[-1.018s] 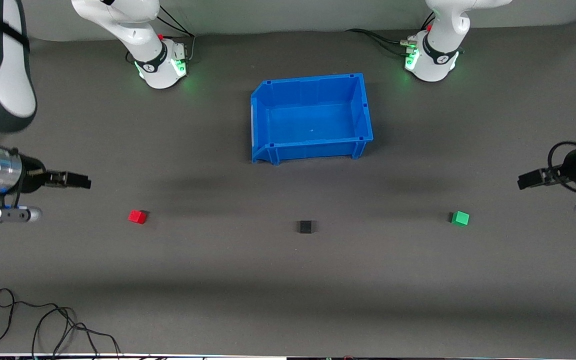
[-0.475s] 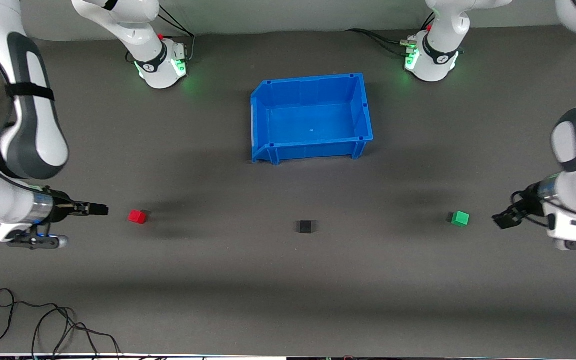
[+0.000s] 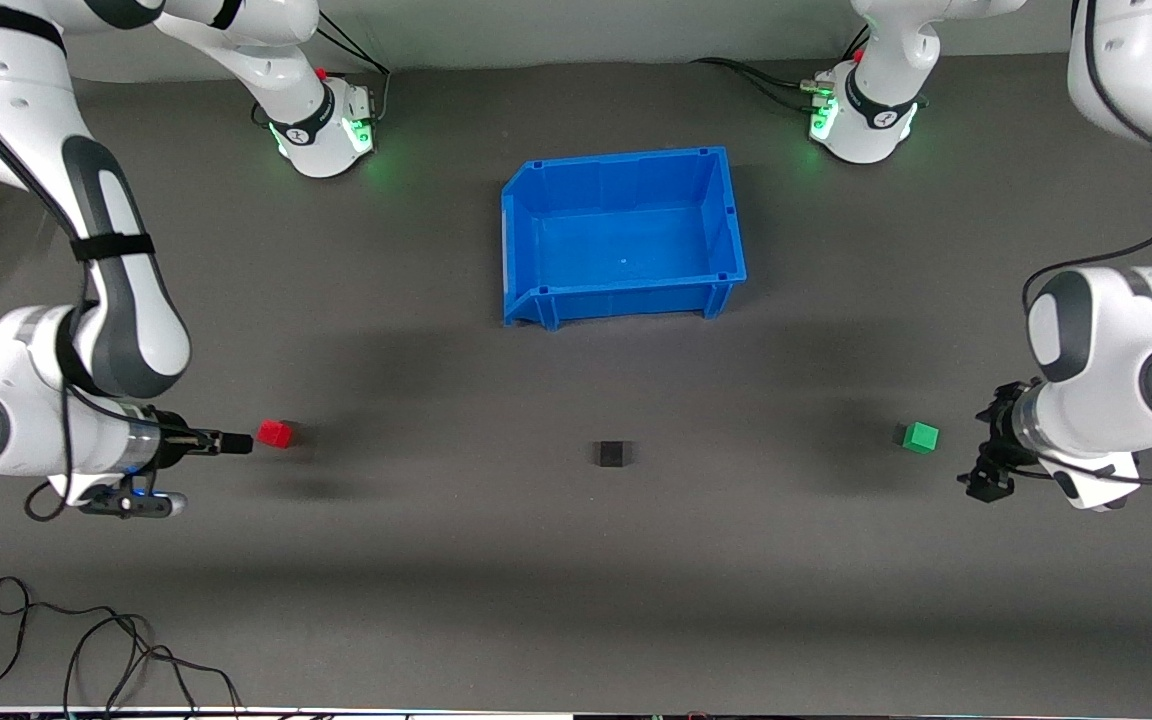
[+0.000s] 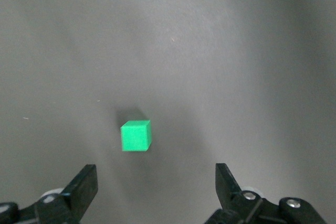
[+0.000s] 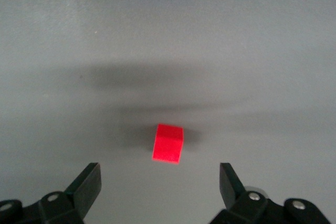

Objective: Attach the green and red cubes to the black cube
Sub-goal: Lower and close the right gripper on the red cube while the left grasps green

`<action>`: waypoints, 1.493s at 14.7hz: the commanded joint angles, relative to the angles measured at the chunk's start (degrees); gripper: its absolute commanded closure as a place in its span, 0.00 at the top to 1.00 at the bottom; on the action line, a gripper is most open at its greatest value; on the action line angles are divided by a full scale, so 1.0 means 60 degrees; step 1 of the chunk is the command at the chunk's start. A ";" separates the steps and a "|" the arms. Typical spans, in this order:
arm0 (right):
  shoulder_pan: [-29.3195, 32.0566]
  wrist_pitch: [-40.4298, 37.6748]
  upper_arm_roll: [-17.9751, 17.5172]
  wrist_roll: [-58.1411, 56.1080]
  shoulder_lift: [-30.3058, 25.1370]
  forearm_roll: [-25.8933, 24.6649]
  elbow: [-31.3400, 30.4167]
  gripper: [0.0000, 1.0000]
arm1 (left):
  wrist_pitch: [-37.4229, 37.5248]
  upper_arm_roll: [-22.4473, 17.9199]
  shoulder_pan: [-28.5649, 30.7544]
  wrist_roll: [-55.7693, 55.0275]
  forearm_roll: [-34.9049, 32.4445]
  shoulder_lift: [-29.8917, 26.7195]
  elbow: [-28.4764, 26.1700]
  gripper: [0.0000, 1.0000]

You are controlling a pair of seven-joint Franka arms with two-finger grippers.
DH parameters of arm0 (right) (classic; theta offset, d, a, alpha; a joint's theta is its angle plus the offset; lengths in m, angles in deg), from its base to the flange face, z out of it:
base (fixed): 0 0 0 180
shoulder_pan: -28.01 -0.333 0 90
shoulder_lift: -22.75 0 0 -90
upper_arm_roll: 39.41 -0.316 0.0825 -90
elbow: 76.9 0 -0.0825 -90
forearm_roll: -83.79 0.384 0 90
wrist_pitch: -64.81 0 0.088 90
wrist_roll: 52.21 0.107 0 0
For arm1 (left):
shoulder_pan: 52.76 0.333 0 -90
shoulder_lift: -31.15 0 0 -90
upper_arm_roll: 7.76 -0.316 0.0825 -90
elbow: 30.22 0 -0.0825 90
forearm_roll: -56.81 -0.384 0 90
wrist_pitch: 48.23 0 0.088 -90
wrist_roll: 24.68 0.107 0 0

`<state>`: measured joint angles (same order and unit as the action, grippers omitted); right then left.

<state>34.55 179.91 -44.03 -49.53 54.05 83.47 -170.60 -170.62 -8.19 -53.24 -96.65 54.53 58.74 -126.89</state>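
Both pincers are still well above the counter (image 3: 576,560), each one close to its own cube. The right pincer (image 3: 236,442) is still well higher than the red cube (image 3: 274,433), on the side toward the right arm's end of the counter; in the front view its tip looks almost touching the cube, but it is not. In the right wrist view its two fingers (image 5: 86,184) stand wide apart and hold nothing, with the red cube (image 5: 168,143) lying ahead of them, not yet between them. The left pincer (image 3: 981,484) is near the green cube (image 3: 921,436), toward the left arm's end of the counter, and clearly apart from it. Its fingers (image 4: 84,187) are also spread wide and empty, and the green cube (image 4: 136,135) sits ahead of the gap. The black cube (image 3: 612,454) rests on the counter between the two coloured cubes, well apart from both. A blue bin (image 3: 526,240) stands farther from the front camera than the black cube. All three cubes lie roughly in one row.
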 commanded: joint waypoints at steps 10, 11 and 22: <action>0.0008 0.2233 0.0038 -0.0138 0.0495 0.0010 -0.1420 1.00 | -0.1850 0.0014 0.0345 -0.0471 -0.0148 0.1259 -0.1055 1.00; 0.0008 0.2233 0.0038 -0.0153 0.0583 0.0010 -0.1435 1.00 | -0.2289 0.0014 0.0316 -0.0471 -0.0148 0.1362 -0.1229 1.00; 0.0067 0.3185 0.0053 -0.0153 0.0789 0.0010 -0.2021 1.00 | -0.2440 0.0087 0.0375 -0.0178 -0.0162 0.0851 -0.1905 0.96</action>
<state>34.69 197.73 -43.63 -49.53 58.93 83.47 -182.09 -186.12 -7.77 -50.77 -98.38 54.15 66.80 -135.64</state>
